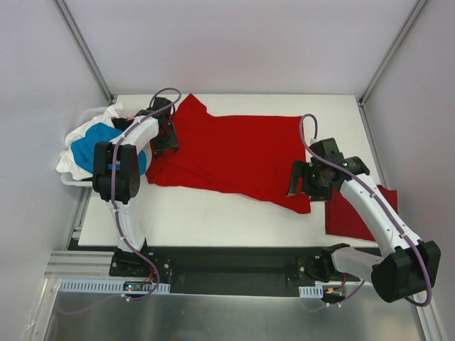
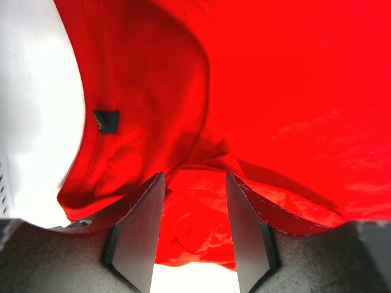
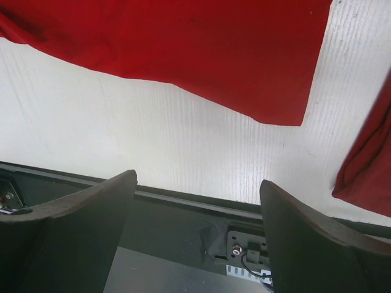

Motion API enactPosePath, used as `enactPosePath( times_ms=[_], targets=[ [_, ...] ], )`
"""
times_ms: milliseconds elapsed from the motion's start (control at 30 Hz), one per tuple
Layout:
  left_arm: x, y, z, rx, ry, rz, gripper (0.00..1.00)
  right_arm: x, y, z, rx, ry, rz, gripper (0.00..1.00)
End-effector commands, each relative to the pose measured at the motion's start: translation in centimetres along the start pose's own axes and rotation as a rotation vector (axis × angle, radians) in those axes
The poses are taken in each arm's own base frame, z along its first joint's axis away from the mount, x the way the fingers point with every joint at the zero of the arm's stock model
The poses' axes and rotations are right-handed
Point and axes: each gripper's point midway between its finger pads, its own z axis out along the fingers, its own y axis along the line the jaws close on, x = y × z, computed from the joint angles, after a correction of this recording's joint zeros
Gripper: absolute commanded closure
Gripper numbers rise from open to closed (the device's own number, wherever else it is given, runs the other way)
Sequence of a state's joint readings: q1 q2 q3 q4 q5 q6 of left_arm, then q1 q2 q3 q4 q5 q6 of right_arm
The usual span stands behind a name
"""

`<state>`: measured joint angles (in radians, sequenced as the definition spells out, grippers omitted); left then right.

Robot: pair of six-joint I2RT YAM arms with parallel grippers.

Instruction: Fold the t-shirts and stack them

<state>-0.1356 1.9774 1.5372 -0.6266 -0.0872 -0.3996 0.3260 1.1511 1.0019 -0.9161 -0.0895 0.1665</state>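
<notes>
A red t-shirt (image 1: 234, 153) lies spread across the white table (image 1: 213, 220), its collar end to the left. My left gripper (image 1: 167, 138) sits at that collar end. In the left wrist view its jaws (image 2: 195, 177) stand apart with a rumpled bunch of the red cloth (image 2: 293, 91) between them, and the neck label (image 2: 105, 120) shows just beyond. My right gripper (image 1: 297, 177) hovers by the shirt's near right corner (image 3: 183, 43). Its jaws (image 3: 198, 178) are wide open and hold nothing. A second red t-shirt (image 1: 350, 213), folded, lies at the table's right edge.
A heap of white and blue t-shirts (image 1: 89, 145) hangs over the table's left edge, behind the left arm. A black mounting rail (image 1: 234, 266) runs along the near edge. The folded red shirt (image 3: 369, 165) shows at the right of the right wrist view.
</notes>
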Motion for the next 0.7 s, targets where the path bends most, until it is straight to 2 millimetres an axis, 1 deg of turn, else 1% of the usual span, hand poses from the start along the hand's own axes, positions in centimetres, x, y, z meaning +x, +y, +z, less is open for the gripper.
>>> enactPosePath(
  times_ms=[0,233,267,300,367,400,433,600,633,667],
  targets=[
    [0.4,1.1,-0.7,-0.003,0.001,0.014,0.55,0.2,-0.2,-0.7,0.01,-0.012,-0.008,0.14],
    [0.9,1.2,0.0,0.007,0.026,0.008,0.55,-0.3,0.0,-0.9,0.004,-0.023,-0.009,0.14],
    [0.8,1.1,0.0,0.009,0.027,0.009,0.57,-0.3,0.1,-0.8,0.005,-0.021,-0.01,0.14],
    [0.9,1.1,0.1,0.01,0.027,0.009,0.62,-0.3,0.0,-0.9,0.007,-0.022,-0.01,0.14],
    [0.6,1.1,0.3,0.01,0.026,0.012,0.77,-0.3,0.0,-0.9,0.008,-0.023,-0.009,0.14],
    [0.7,1.1,0.4,0.008,0.03,0.013,0.98,-0.3,0.0,-0.9,0.011,-0.024,-0.009,0.14],
    [0.7,1.1,0.6,0.007,0.034,0.014,1.0,-0.3,-0.1,-0.9,0.012,-0.023,-0.01,0.14],
    [0.7,0.8,0.9,0.018,0.042,0.008,1.0,-0.3,-0.2,-1.0,0.019,-0.025,-0.007,0.14],
    [0.8,0.7,1.0,0.021,0.047,0.008,0.9,-0.3,-0.2,-1.0,0.017,-0.024,-0.007,0.14],
    [0.8,0.7,0.9,0.021,0.047,0.01,0.85,-0.2,-0.2,-0.9,0.018,-0.023,-0.007,0.14]
  ],
)
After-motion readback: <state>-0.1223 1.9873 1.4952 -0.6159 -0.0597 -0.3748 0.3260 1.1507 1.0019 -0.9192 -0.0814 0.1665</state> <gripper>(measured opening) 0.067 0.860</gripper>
